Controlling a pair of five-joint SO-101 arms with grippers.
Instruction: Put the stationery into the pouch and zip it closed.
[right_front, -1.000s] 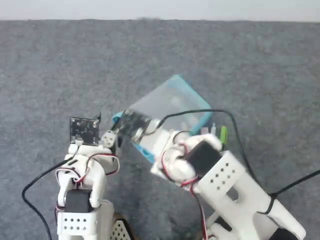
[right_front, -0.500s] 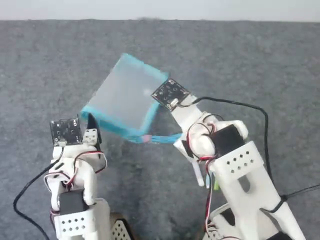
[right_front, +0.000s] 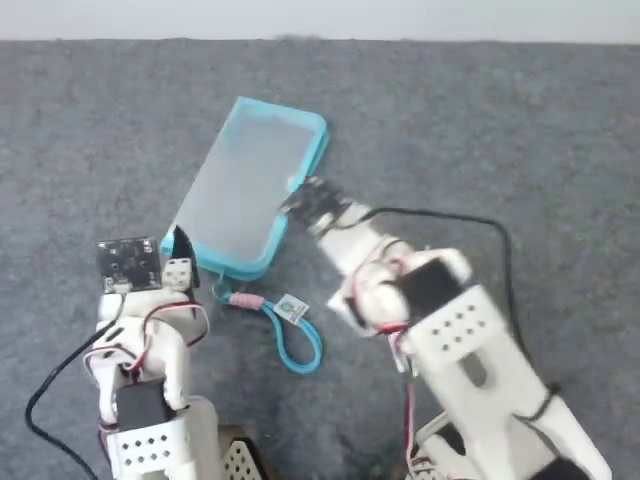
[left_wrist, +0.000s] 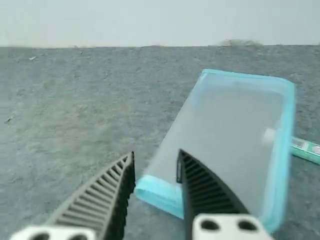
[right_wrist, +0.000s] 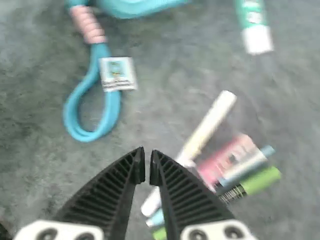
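While the pouch lies flat on the grey surface, its teal-trimmed frosted face up, I cannot tell through that face whether anything is inside it, nor whether its zip stands open or closed. My left claw sits low at the pouch's near corner with its jaws spread and nothing between them; past the tips that corner shows just beyond, and I cannot tell whether a tooth touches it. From the pouch's near short edge, to the right of that corner, a teal strap loop trails out across the surface, with a short run of pink beads where it joins the pouch and a small square tag lying on the loop. My right claw points down at the surface beside the strap, its jaws pressed almost together and pinching nothing. Just beyond its tips the stationery lies outside the pouch: a white pen slanting away, and touching it a bundle of a pink piece, a blue-tipped pen and a green marker. A green-and-white pen lies apart from these, beside the pouch's long edge
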